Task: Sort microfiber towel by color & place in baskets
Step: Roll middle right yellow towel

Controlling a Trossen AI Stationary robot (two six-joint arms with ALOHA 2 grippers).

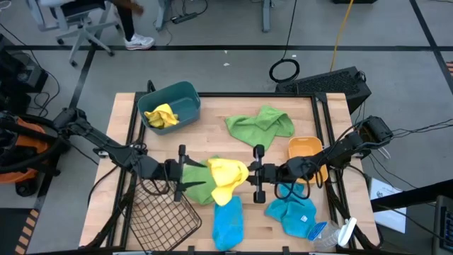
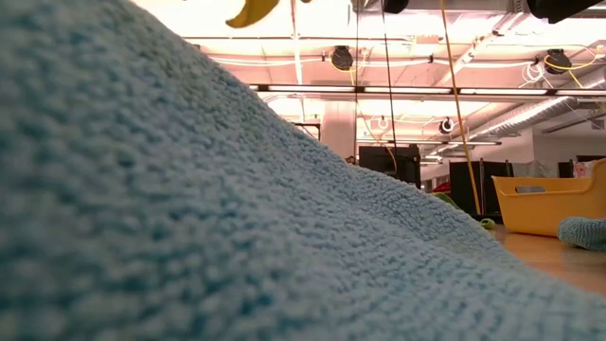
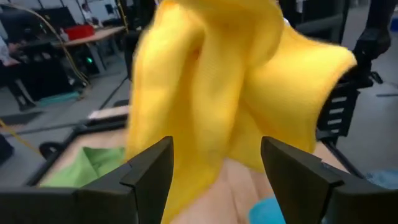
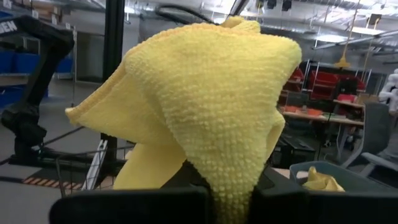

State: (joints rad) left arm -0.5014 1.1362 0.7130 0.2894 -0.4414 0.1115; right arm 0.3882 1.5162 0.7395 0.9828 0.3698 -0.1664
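My right gripper (image 1: 249, 173) is shut on a yellow towel (image 1: 226, 177) above the table's middle. My left gripper (image 1: 185, 173) faces it from the left, open, its fingers (image 3: 149, 171) standing wide with the yellow towel (image 3: 230, 93) hanging just ahead of them. A green towel (image 1: 197, 184) lies under that gripper. Another green towel (image 1: 260, 124) lies farther back, and two blue towels (image 1: 228, 223) (image 1: 291, 216) lie near the front. A second yellow towel (image 1: 161, 117) rests in the teal bin (image 1: 185, 95). My right gripper pinches a bunched fold of the yellow towel (image 4: 231, 177) between its shut fingers, coming level from the table's right. The towel rises over the fingers and drapes down beyond them; its lowest tip (image 2: 251, 9) hangs clear of the table. My left gripper: I cannot tell whether it touches the yellow towel.
The wire-mesh basket (image 1: 159, 216) stands at the near left and the orange tub (image 1: 304, 147) at the right. A clear bottle (image 1: 333, 234) lies at the near right. One blue towel (image 2: 189, 189) fills the low view's foreground.
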